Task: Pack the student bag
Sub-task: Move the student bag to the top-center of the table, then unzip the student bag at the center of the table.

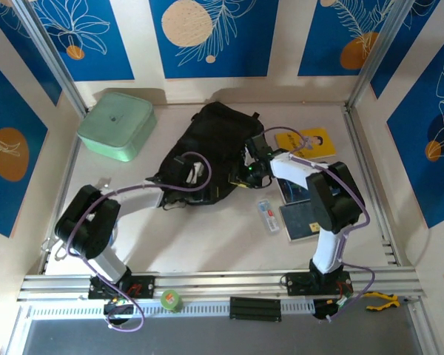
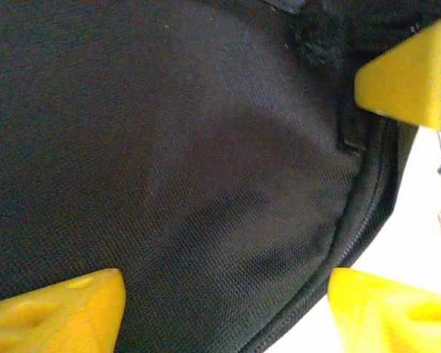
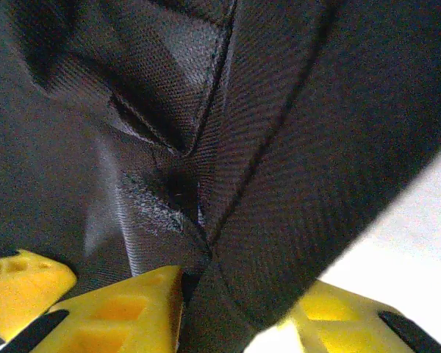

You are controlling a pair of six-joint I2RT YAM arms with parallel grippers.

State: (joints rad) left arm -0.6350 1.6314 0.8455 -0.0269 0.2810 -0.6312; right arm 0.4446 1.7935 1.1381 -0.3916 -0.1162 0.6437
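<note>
Because the right gripper (image 3: 228, 305) bites only a fold of soft black cloth, the likeliest failure, as I judge it, is slip. A pull toward 3 o'clock could draw the fold out from between the pads (image 3: 132, 309). It could also drag the whole student bag (image 1: 216, 140) across the table (image 1: 207, 237) instead of opening it. The bag lies mid-table in the overhead view, its bulk toward 12 o'clock. The mint-green box (image 1: 117, 124) sits well apart at 10 o'clock, and the yellow book (image 1: 308, 140) lies just beside the bag at 2 o'clock. Two dark slabs (image 1: 305, 220), notebooks or tablets, lie at 4 o'clock. A sliding bag could ride onto the book or shove it against the wall.

A second risk lies with the left gripper (image 2: 220, 309). Its jaws stand wide over a smooth panel with nothing pinched between them, and the zipper seam curves past at its 4 o'clock. Pressing there may not anchor the bag against the other arm's pull.

Seen from above, the left arm folds its elbow at 8 o'clock and sends the forearm toward 3 o'clock. That sets the left gripper (image 1: 186, 171) on the bag's 7 o'clock corner. The right arm rises from 5 o'clock, bends at 3 o'clock and reaches back toward 9 o'clock. It puts the right gripper (image 1: 250, 168) at the bag's 4 o'clock edge, its jaws narrow and clamped on the cloth.
</note>
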